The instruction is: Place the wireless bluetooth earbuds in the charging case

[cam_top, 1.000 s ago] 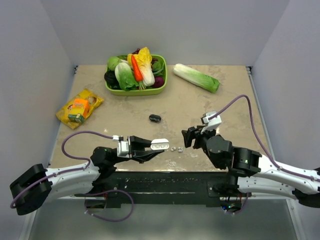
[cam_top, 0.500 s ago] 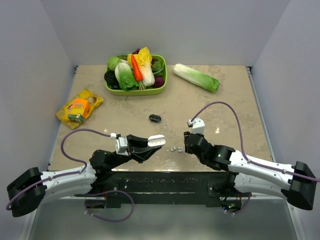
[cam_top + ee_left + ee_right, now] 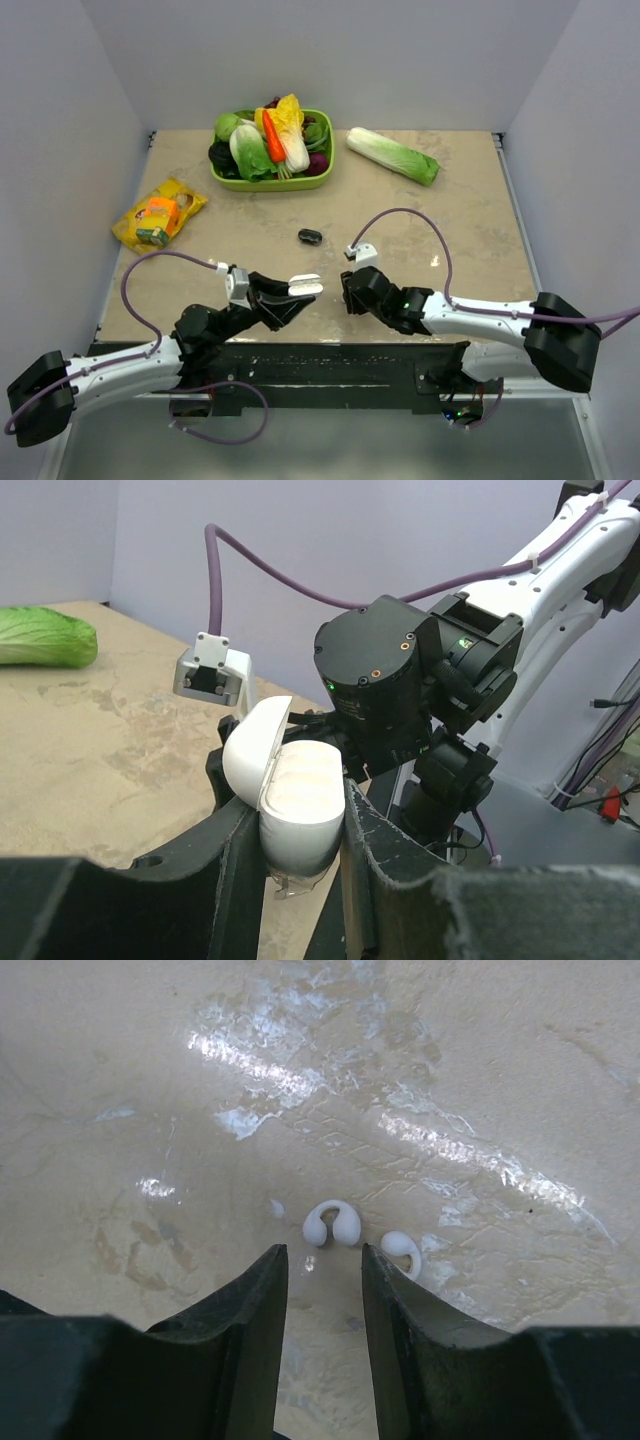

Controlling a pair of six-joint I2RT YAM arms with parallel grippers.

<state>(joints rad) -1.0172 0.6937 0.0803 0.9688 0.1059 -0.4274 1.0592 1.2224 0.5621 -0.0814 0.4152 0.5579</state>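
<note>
The white charging case (image 3: 300,800) has its lid hinged open, and my left gripper (image 3: 300,828) is shut on its body, holding it above the table's front edge. From above, the case (image 3: 307,286) sticks out of the left gripper (image 3: 292,293), just left of the right gripper (image 3: 352,292). In the right wrist view, two white curved earbuds lie on the table: one (image 3: 332,1222) just past the fingertips, the other (image 3: 402,1252) beside the right finger. My right gripper (image 3: 322,1256) is low over the table, open with a narrow gap and nothing in it. The top view hides the earbuds under that gripper.
A black oval object (image 3: 310,236) lies mid-table behind the grippers. A green basket (image 3: 270,186) of vegetables sits at the back, a loose cabbage (image 3: 392,154) to its right. A yellow snack packet (image 3: 158,212) lies at the left. The right arm's wrist (image 3: 385,675) looms right behind the case.
The right arm has swung left and dropped low over the earbuds, and its jaws have narrowed. The left arm has drawn slightly back and left, still holding the case.
</note>
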